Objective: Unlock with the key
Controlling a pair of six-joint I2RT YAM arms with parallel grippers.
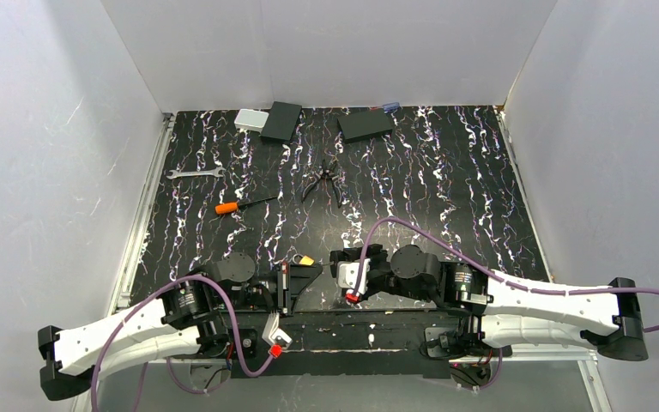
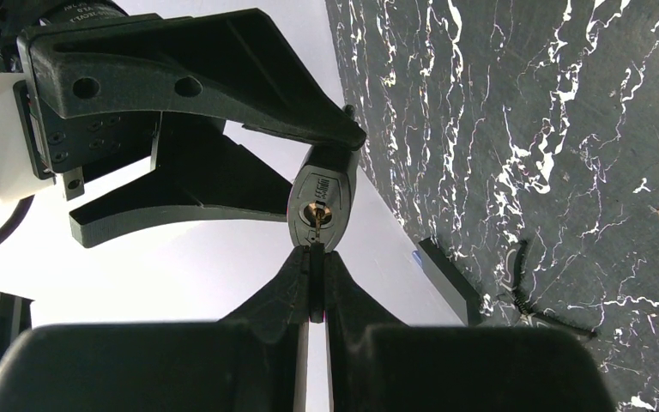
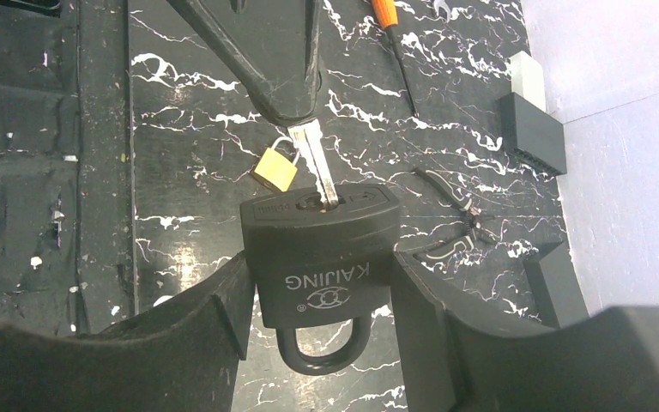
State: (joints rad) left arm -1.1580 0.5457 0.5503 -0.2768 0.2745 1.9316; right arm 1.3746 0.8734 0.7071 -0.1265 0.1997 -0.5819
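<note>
Gripping padlock (image 3: 322, 257) by its sides with right fingers (image 3: 214, 318), aloft over near edge of table (image 1: 446, 172); left fingers (image 3: 266, 60) clamped on key (image 3: 316, 163), tip in keyhole (image 3: 313, 202), blade slanted. Risk of jamming, bending or twisting padlock loose if turned before seating fully.

Both arms lie low along the near edge, elbows out to the sides and forearms reaching inward, so the two wrists face each other near the middle. The left arm (image 1: 129, 335) ends in the left gripper (image 2: 312, 262), its fingers pinched tight together on a key (image 3: 319, 172). The right arm (image 1: 549, 302) carries the right gripper (image 3: 322, 296), jaws partly spread and clamped on the sides of a padlock (image 3: 326, 240).
</note>
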